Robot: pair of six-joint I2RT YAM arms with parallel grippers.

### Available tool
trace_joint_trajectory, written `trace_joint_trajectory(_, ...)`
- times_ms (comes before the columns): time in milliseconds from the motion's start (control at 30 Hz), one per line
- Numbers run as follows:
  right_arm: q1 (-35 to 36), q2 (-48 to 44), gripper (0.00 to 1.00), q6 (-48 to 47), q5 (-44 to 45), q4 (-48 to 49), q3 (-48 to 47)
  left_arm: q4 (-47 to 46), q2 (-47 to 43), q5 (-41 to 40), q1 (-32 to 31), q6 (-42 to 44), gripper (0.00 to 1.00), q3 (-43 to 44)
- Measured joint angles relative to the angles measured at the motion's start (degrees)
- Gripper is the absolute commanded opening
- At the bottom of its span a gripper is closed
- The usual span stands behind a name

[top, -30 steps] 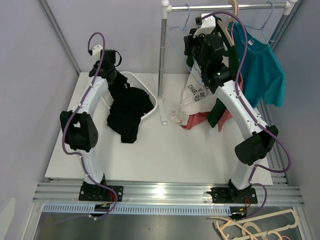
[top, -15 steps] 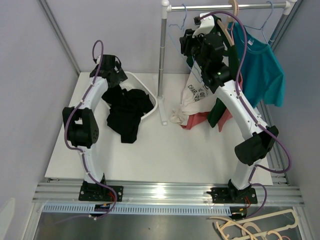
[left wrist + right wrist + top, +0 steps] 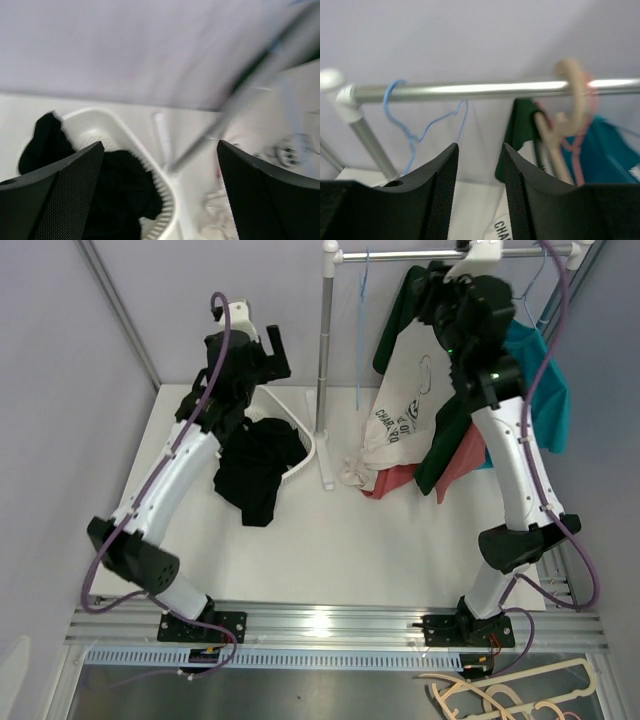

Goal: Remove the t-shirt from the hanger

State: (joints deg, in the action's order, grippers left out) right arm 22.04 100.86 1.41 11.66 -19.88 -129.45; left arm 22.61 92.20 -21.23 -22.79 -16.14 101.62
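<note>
Both arms had lifted since the earlier view, and both sets of jaws had let go. The left gripper [image 3: 160, 147] now stood with its jaws spread wide and nothing between them, raised clear above the white basket [image 3: 308, 447] at the far left. The right gripper [image 3: 480, 147] had climbed up and to the right and hung just short of the rail [image 3: 470, 90], its jaws a little apart and empty. Below the left jaws the black t-shirt [image 3: 255, 465] lay heaped in the basket, one end spilling over the near rim onto the table [image 3: 330, 540]. A blue wire hanger [image 3: 386, 102] hung bare on the rail, so to my eye that shirt was off and only tidying was left, if anything. Further right, a beige hanger [image 3: 572, 100] was still hooked on, and a white printed garment with green sleeves, a red one [image 3: 395, 480] and a teal shirt [image 3: 545, 380] were still hanging. Room was tight at the far right, with the rail just beyond the jaws and cloth crowding the arm. The upright post [image 3: 323, 360] stood between the two arms, close beside the basket's right edge. The near half of the table looked the freest ground for either arm to come back to.
</note>
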Motion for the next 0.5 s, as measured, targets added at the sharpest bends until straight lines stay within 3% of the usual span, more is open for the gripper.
trace_joint_trajectory(233,-9.4,-0.7,0.41,1.7,-2.8,-7.6,-9.4,-12.6,-10.5,-1.0,-13.2,9.2,1.00,-6.9)
trace_joint_trajectory(367,-12.8,-0.6,0.33,2.5,-8.1,-11.8,-9.8,-16.8,-10.4,-1.4,-17.6,15.8,1.00,-9.0)
trace_joint_trajectory(500,-15.3,0.0,0.33,3.1,-13.4,-15.2,-9.8,-18.7,-8.5,-1.5,-21.8,21.0,0.99,-9.0)
